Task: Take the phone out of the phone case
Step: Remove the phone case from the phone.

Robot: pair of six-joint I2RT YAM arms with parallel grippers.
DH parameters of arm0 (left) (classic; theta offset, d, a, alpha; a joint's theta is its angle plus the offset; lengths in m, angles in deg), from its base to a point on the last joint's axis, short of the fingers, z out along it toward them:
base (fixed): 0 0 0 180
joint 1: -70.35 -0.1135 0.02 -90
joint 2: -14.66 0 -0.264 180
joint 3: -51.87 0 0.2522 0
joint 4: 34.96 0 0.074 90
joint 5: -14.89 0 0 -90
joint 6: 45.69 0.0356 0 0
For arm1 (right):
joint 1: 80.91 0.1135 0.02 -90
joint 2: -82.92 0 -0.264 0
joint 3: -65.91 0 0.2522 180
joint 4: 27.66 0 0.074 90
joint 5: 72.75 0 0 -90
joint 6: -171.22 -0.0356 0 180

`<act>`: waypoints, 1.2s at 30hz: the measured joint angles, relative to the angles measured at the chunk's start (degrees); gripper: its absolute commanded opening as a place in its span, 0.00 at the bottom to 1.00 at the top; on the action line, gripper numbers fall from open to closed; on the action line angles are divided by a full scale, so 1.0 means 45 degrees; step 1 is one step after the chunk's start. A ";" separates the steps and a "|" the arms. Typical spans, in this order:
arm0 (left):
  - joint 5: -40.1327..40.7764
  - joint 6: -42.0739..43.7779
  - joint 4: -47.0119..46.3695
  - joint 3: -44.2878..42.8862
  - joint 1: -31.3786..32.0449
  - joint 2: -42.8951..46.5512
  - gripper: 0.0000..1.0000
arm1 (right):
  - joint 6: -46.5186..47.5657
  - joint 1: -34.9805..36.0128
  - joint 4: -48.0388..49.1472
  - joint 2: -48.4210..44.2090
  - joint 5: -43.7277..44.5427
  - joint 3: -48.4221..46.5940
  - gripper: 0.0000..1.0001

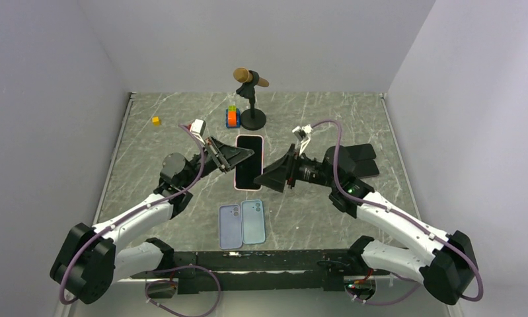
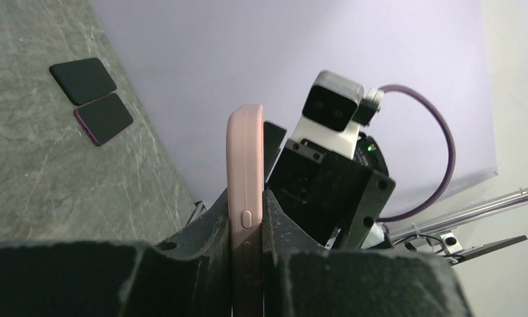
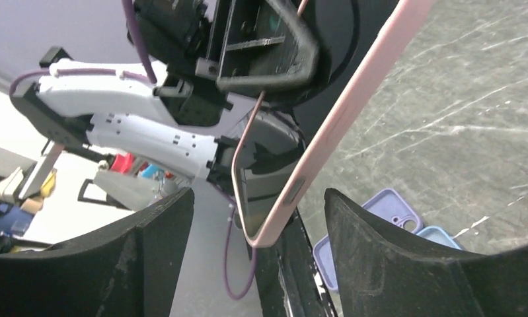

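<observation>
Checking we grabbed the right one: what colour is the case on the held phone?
The phone case is pale pink, clearest in the left wrist view.

— Where's the phone (image 1: pixel 249 158)?
— Centre of the top view, dark screen facing the camera, long side running up the frame.
— Is it out of the phone case (image 2: pixel 244 165)?
— No. The pink case wraps its edges.

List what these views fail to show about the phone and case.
- Top view: the phone is too small to show whether it has started lifting out.
- Left wrist: the pink case is edge-on, screen unseen; the left hand covers its lower end.
- Right wrist: the frame edge cuts off the case's far end.
</observation>
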 measured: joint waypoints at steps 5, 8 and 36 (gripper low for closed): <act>0.0092 -0.0024 -0.0466 0.0369 0.0223 0.0000 0.00 | -0.0364 0.0000 -0.0209 0.0840 0.0408 -0.0811 0.42; 0.0136 0.0049 -0.0583 0.0369 0.0379 0.0034 0.00 | -0.0743 -0.0010 -0.0165 0.1345 0.0311 -0.0903 0.17; -0.5542 0.3857 0.4964 -0.2788 -0.0855 -0.0092 0.01 | 0.0758 -0.2006 -0.3181 0.2977 -0.6193 -0.2939 0.52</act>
